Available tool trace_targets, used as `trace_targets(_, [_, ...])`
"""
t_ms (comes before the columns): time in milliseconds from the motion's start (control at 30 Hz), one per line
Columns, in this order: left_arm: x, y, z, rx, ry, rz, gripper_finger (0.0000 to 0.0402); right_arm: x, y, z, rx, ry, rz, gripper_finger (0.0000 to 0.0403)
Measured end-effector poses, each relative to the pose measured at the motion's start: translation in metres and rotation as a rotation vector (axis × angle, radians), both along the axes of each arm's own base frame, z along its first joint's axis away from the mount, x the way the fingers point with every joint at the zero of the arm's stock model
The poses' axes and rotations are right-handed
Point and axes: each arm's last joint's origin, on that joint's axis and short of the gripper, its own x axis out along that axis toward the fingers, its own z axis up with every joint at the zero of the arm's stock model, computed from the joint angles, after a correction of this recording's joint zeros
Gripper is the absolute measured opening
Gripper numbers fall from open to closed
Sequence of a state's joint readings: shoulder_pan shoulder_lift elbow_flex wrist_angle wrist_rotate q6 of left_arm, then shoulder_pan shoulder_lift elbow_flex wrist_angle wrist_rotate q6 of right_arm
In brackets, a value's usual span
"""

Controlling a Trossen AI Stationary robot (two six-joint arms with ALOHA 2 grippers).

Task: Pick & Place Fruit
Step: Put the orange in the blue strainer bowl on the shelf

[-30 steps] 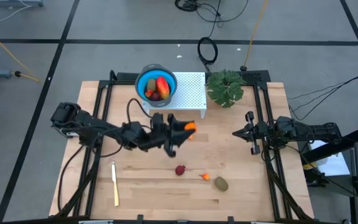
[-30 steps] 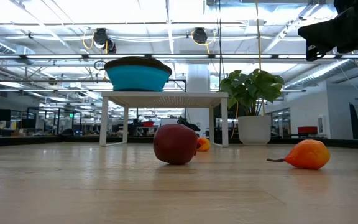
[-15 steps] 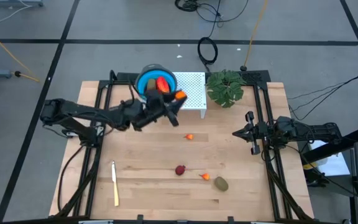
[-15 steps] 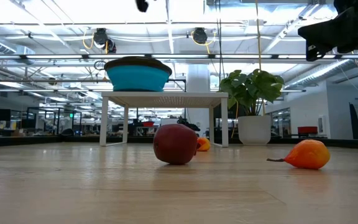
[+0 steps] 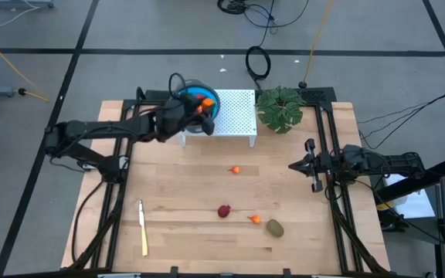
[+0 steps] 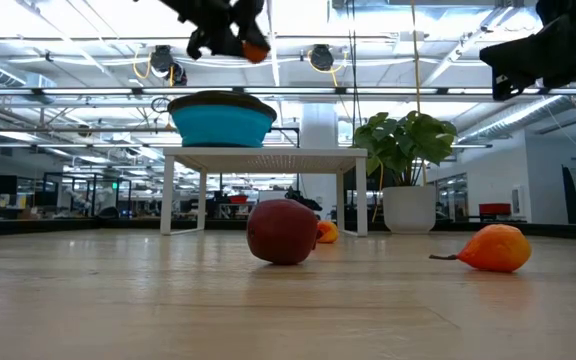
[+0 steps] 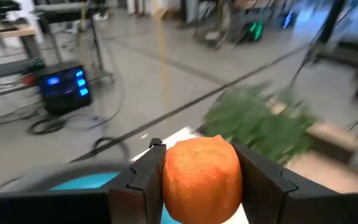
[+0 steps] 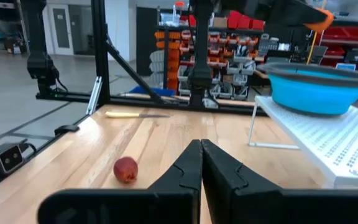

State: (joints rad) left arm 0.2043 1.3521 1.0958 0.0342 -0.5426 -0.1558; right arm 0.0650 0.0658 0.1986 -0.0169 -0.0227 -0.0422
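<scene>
My left gripper [image 5: 199,106] hangs over the blue bowl [image 5: 212,97], shut on a round orange fruit [image 7: 201,177]. The low view shows that orange fruit [image 6: 256,50] well above the bowl [image 6: 223,122], which stands on a white perforated stand [image 5: 236,114]. The arm hides what lies in the bowl. On the table lie a small orange piece [image 5: 236,169], a dark red ball [image 5: 223,211], another tiny orange piece [image 5: 255,219] and an olive-brown oval [image 5: 275,228]. My right gripper [image 8: 199,149] waits shut at the right edge. My left gripper pinches the orange fruit by two opposite sides [image 7: 166,180] between its two fingers [image 7: 261,183]. The fingers reach in nearly level from the table's left. The fruit is lifted clear, above the bowl's opening.
A leafy potted plant [image 5: 280,108] stands right of the stand at the far edge. A cream-yellow knife [image 5: 143,226] lies near the front left. The wood between the stand and the loose fruit is bare.
My left gripper has carried the orange fruit from over the middle of the table toward the far edge and a little left, sinking until it hangs over the bowl. Its wrist has turned toward the far edge, staying nearly level. The fruit on the table has stayed put.
</scene>
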Motion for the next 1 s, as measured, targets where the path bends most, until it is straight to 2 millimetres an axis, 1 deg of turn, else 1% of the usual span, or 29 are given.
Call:
trace_targets(133, [-0.007, 0.015, -0.013, -0.020, 0.148, 0.047, 0.0161, 0.000, 0.000, -0.003, -0.002, 0.034, 0.000, 0.0000])
trace_targets(200, [-0.010, 0.020, -0.017, -0.039, 0.191, 0.063, 0.0161, 0.000, 0.000, -0.004, -0.003, 0.042, 0.000, 0.0000])
trace_targets(300, [-0.014, 0.025, -0.023, -0.081, 0.237, 0.035, 0.0161, 0.000, 0.000, -0.004, -0.003, 0.043, 0.000, 0.0000])
trace_targets(400, [-0.017, 0.029, -0.026, -0.112, 0.263, 0.015, 0.0161, 0.000, 0.000, -0.004, -0.003, 0.043, -0.002, 0.0000])
trace_targets(767, [-0.026, 0.045, -0.030, -0.141, 0.309, 0.079, 0.0161, 0.000, 0.000, -0.004, -0.002, 0.043, -0.004, 0.0000])
trace_targets(1000, [-0.030, 0.047, -0.035, -0.182, 0.357, 0.048, 0.0161, 0.000, 0.000, -0.004, 0.001, 0.042, -0.004, 0.0000])
